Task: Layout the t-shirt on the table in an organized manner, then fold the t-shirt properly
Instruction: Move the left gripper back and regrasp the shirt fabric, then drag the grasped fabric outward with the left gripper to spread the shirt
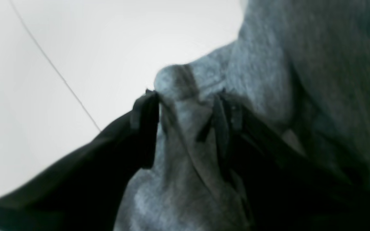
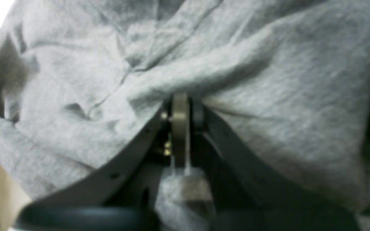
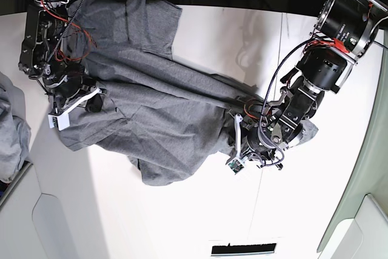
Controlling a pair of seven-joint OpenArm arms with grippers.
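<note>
The heather-grey t-shirt (image 3: 157, 107) lies rumpled and stretched across the white table (image 3: 182, 210), from the far left corner toward the middle right. My right gripper (image 3: 91, 98) is at the shirt's left side. In the right wrist view the right gripper (image 2: 181, 106) is shut on a pinched fold of the t-shirt (image 2: 268, 80). My left gripper (image 3: 245, 150) sits at the shirt's right end. In the left wrist view its black fingers (image 1: 146, 128) stand apart, and a loose ridge of the t-shirt (image 1: 300, 64) runs between them; the left gripper (image 1: 185, 122) is open.
A separate heap of grey cloth (image 3: 9, 131) lies at the far left edge. A thin dark seam (image 1: 53, 65) crosses the bare table (image 1: 108, 38). A black label strip (image 3: 242, 248) sits at the front edge. Red wires hang around the arm at top left (image 3: 45, 22).
</note>
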